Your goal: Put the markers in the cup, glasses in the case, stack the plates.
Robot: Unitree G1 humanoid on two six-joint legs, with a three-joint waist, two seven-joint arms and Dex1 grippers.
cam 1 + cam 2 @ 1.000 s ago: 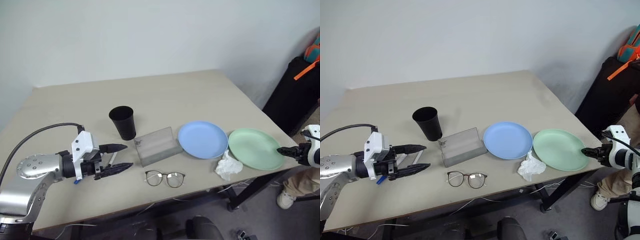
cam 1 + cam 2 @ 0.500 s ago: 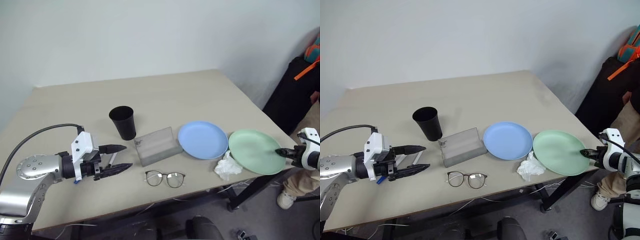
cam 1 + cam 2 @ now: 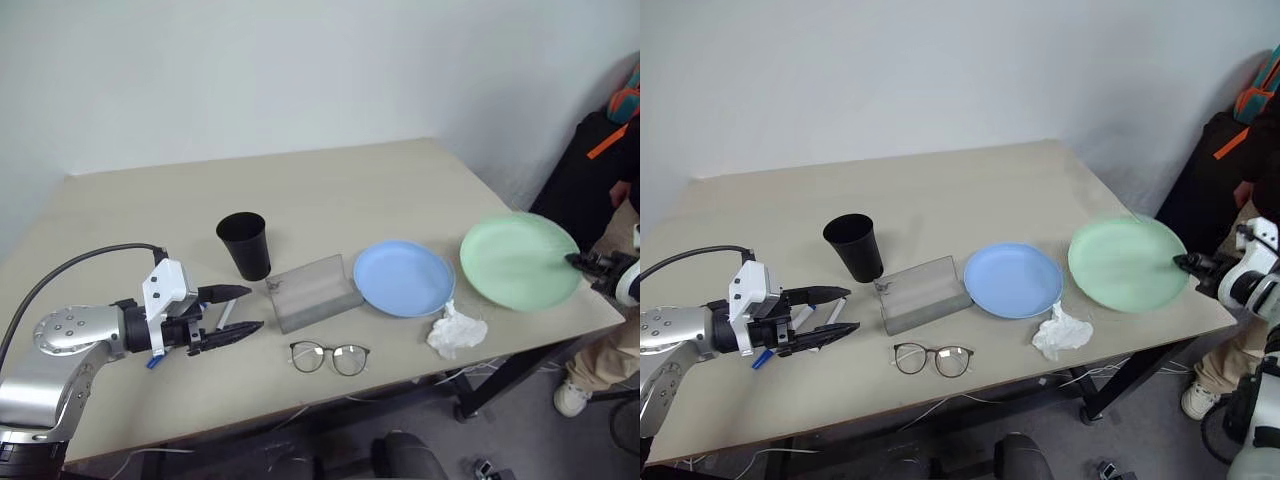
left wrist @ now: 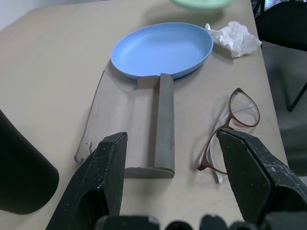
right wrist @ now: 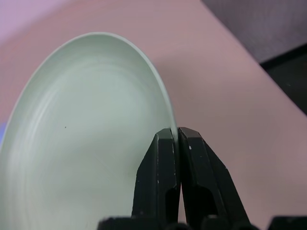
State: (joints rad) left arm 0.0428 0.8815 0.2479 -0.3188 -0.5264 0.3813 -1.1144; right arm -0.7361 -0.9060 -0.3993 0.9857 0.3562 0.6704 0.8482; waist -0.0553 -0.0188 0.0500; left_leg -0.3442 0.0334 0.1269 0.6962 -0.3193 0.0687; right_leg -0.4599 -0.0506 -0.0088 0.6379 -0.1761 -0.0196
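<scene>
My right gripper [image 3: 585,262] is shut on the right rim of the mint green plate [image 3: 520,262]. It holds the plate tilted above the table's right end, and the right wrist view shows the fingers [image 5: 163,158] pinching the rim. The light blue plate [image 3: 403,278] lies flat just left of it. The grey case [image 3: 315,292] lies open beside the black cup [image 3: 245,245], with the glasses [image 3: 330,357] in front of the case. My left gripper [image 3: 255,308] hovers open at the left, pointing toward the case. A white marker [image 3: 226,313] with a blue cap lies under it, partly hidden.
A crumpled white tissue [image 3: 455,330] lies in front of the blue plate, below the raised green one. A person in beige trousers [image 3: 600,365] stands past the table's right edge, near a black bag [image 3: 590,180]. The back half of the table [image 3: 300,190] is bare.
My right gripper shut on the green plate's rim, then lifted it off the table and tilted it. The left gripper stayed put.
</scene>
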